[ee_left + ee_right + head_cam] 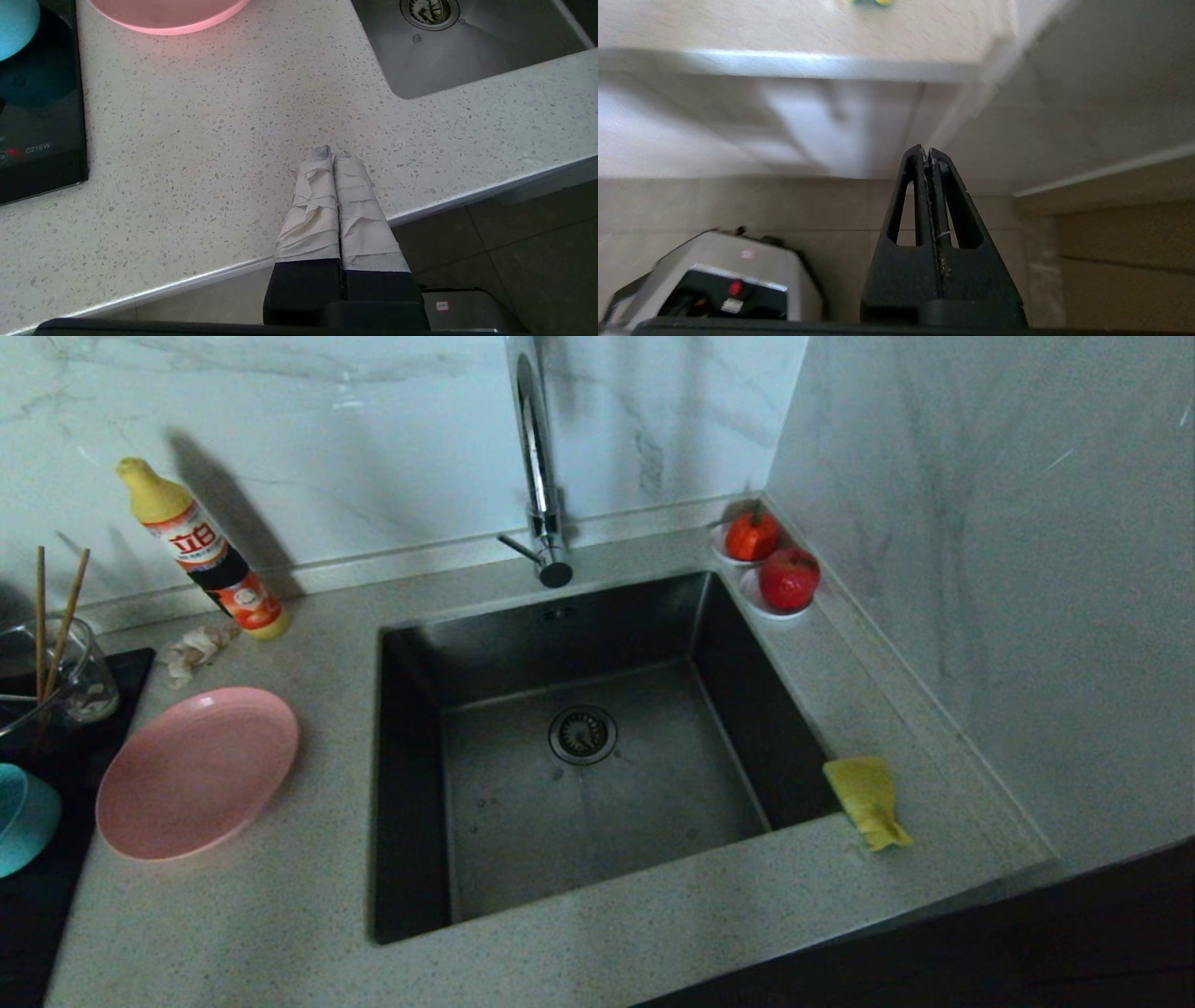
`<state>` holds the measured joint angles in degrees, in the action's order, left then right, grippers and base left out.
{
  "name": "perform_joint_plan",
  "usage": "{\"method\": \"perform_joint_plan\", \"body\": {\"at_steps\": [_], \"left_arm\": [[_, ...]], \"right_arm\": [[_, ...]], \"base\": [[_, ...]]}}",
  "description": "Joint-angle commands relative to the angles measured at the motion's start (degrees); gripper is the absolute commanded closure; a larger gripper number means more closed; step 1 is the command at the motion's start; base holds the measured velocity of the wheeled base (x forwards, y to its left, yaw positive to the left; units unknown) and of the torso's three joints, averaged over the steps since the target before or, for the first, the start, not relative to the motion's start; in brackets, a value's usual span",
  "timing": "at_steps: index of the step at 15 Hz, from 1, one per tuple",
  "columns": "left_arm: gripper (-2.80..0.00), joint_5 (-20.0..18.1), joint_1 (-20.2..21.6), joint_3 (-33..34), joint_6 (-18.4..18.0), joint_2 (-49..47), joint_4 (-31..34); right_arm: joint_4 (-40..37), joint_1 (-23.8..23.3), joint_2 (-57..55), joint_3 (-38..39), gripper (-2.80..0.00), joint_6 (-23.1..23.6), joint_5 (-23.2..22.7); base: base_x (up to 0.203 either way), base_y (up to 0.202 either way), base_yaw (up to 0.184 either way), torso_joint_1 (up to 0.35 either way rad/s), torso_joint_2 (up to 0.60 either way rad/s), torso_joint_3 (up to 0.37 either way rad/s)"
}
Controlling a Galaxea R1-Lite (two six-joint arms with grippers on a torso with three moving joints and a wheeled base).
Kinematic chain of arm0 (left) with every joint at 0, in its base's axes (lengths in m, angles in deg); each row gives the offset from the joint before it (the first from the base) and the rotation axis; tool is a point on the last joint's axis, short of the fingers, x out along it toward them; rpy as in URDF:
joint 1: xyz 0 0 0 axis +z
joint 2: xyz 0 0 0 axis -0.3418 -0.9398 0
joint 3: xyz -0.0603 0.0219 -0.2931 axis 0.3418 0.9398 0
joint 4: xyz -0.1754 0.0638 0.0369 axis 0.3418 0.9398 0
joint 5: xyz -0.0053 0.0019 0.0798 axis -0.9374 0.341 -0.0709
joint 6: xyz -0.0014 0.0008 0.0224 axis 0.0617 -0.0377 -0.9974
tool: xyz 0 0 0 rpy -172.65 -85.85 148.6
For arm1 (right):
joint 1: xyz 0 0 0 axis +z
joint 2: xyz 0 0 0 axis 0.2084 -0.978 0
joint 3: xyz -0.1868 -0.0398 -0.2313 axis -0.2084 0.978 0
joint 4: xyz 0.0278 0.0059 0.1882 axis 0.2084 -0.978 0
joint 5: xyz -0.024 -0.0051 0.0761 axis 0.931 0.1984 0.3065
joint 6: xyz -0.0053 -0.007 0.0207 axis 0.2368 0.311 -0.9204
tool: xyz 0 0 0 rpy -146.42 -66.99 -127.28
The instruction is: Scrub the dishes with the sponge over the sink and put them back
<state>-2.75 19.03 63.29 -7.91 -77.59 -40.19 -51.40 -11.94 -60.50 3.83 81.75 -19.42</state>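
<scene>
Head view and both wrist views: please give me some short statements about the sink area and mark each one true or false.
1. The sponge lies inside the sink. False: it lies on the counter at the sink's right edge.
2. The pink plate rests on the counter left of the sink. True.
3. The left gripper holds the plate. False: it is shut on nothing, near the counter's front edge.
4. The right gripper is shut and empty. True.
5. The chopsticks stand in a glass cup. True.
</scene>
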Motion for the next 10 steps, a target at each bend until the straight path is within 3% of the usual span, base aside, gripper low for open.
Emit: {"method": "perform_joint_plan", "body": {"at_steps": [1, 5, 10], "left_arm": [[0.0, -0.01, 0.0, 0.0, 0.01, 0.1, 0.07], [0.0, -0.01, 0.0, 0.0, 0.01, 0.19, 0.07], [0.0, -0.01, 0.0, 0.0, 0.01, 0.16, 0.07]], "right_arm": [[-0.98, -0.29, 7.29, 1.22, 0.0, -0.33, 2.78], [-0.45, -0.2, 9.88, 2.82, 0.0, -3.9, 3.71], [1.96, -0.17, 9.95, 3.68, 0.0, -4.62, 3.6]], "base": [[0.0, 0.0, 0.0, 0.0, 0.0, 0.0], [0.0, 0.0, 0.0, 0.0, 0.0, 0.0], [0.0, 0.0, 0.0, 0.0, 0.0, 0.0]]}}
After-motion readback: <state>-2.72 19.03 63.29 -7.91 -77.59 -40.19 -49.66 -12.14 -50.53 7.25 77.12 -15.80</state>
